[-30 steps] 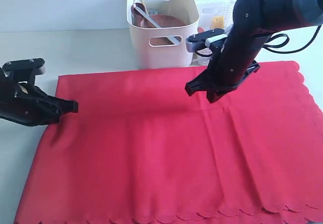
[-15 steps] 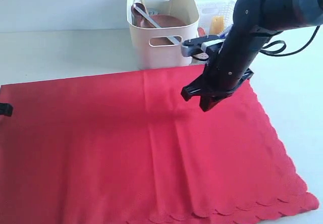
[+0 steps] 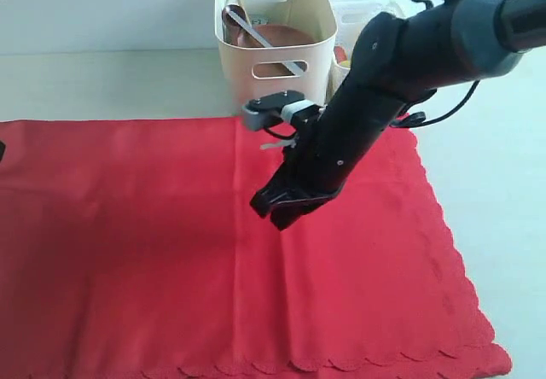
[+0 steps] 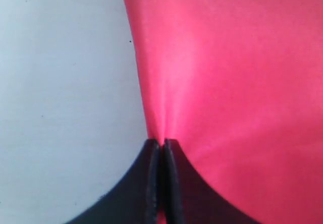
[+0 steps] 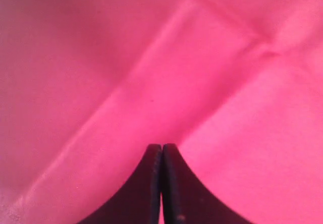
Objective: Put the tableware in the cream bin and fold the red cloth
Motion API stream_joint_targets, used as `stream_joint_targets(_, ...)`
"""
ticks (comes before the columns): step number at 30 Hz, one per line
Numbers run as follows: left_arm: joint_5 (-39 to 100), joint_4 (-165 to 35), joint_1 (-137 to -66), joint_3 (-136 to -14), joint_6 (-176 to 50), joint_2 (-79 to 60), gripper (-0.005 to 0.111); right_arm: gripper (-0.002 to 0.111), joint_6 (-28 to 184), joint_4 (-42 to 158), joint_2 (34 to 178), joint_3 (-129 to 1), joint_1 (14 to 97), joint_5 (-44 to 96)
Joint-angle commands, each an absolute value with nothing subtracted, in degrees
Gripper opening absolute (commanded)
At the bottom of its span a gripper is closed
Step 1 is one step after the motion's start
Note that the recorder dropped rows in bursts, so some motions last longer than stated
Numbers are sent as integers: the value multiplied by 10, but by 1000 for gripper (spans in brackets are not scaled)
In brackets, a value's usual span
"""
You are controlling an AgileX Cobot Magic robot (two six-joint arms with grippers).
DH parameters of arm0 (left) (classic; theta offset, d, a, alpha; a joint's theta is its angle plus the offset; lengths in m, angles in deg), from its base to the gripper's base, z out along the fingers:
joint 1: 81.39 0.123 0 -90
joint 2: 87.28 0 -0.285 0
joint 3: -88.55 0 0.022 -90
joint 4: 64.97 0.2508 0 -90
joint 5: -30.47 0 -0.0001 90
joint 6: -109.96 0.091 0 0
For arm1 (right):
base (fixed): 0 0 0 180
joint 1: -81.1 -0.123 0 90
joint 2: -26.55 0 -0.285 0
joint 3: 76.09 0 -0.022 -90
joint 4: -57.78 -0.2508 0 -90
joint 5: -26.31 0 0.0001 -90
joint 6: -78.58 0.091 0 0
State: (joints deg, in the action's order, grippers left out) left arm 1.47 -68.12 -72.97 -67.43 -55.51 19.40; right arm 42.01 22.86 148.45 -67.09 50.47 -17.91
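Observation:
The red cloth [image 3: 128, 242] lies spread flat over the table and runs past the left edge of the exterior view. My left gripper [image 4: 160, 142] is shut on the red cloth's edge [image 4: 151, 108], and the fabric puckers into its jaws; in the exterior view it is almost wholly out of frame. My right gripper [image 3: 277, 212] [image 5: 162, 146] is shut, tips down at the middle of the cloth [image 5: 151, 82], with nothing seen held. The cream bin [image 3: 273, 76] stands behind the cloth and holds tableware: a brown plate [image 3: 277, 36] and a metal knife [image 3: 264, 39].
A white lattice basket [image 3: 363, 16] stands right of the bin, partly hidden by my right arm [image 3: 409, 55]. Bare white table [image 3: 495, 166] lies right of the cloth and behind it at the left [image 3: 102, 84].
The cloth has slid left across the table, pulled by the left gripper, which has left the exterior view. My right gripper has moved left and toward the front over the cloth.

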Motion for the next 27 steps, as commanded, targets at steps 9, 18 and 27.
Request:
stream_joint_targets(9,-84,-863,-731,-720,-500,83,0,0,412,252,1539,-660,478,-119)
stream_joint_targets(18,-116,-911,-896,-766,-456,42,0,0,420,262,1404,-660,478,-118)
stream_joint_targets(27,-87,-917,-1070,-835,-481,44,0,0,764,680,1195,-660,478,-104)
